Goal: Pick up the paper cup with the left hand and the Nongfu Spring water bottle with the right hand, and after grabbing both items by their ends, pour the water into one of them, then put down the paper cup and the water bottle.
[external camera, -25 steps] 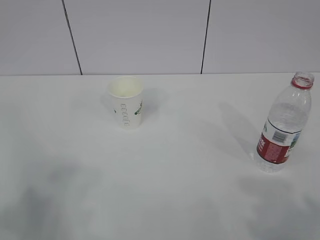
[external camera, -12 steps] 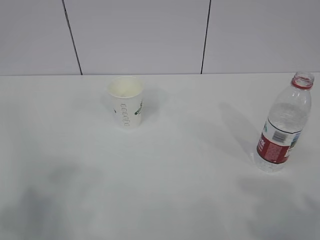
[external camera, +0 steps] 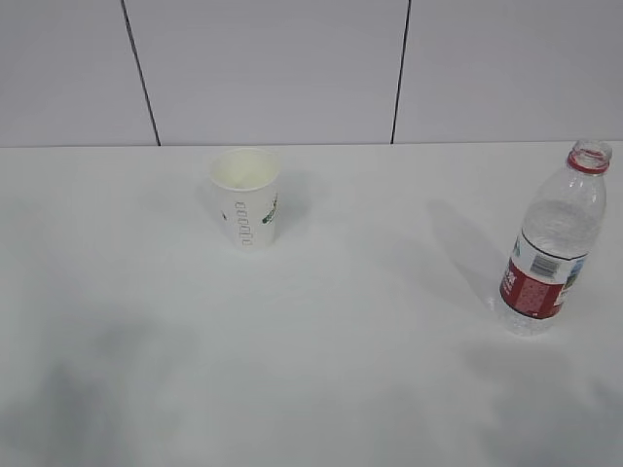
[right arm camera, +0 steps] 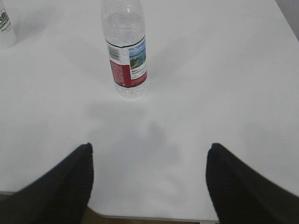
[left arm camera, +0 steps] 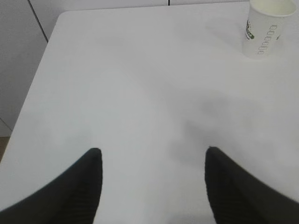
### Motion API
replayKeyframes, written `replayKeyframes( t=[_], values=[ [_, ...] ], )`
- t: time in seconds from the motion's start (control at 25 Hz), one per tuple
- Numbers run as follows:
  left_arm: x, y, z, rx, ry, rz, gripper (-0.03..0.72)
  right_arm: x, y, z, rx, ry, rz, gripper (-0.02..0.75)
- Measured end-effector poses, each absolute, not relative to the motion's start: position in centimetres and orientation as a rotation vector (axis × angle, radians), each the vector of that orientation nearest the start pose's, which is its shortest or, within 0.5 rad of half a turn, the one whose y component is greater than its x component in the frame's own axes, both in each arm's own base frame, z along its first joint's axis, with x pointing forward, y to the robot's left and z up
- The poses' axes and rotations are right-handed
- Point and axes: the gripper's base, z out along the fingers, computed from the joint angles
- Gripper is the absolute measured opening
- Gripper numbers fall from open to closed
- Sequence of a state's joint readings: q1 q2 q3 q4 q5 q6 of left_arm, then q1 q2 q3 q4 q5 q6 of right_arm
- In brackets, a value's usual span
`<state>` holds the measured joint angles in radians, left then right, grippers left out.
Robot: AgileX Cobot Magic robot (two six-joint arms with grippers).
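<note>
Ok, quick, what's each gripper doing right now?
Left gripper: open, holding nothing, cup far ahead.
Right gripper: open, holding nothing, bottle ahead.

White table (external camera: 321, 370), grey-white panelled wall (external camera: 273, 68) behind. Paper cup (external camera: 245, 197) upright, left of centre toward 11 o'clock, mouth open, green-grey print facing camera. Nongfu Spring water bottle (external camera: 552, 243) upright at 3 o'clock near right edge, capless, red neck ring, red-and-white label. Well apart from each other.
</note>
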<state>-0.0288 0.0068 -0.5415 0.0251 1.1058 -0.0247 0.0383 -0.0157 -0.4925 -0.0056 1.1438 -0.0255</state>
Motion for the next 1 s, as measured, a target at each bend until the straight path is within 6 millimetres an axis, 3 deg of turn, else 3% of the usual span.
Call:
replayKeyframes(
  t=[0.32,0.68,1.0],
  values=[
    [-1.3,0.2,30.9,0.003,1.889,-0.007,0.507,-1.3,-0.1,28.4,-0.065,2.027,0.008,0.56],
    [-0.9,0.2,32.1,0.004,1.755,-0.01,0.507,-1.0,0.0,29.7,-0.06,1.892,0.009,0.559],
    [2.1,0.1,34.0,0.01,1.671,-0.01,0.507,-0.7,0.0,30.9,-0.056,1.758,0.009,0.558]
  ],
)
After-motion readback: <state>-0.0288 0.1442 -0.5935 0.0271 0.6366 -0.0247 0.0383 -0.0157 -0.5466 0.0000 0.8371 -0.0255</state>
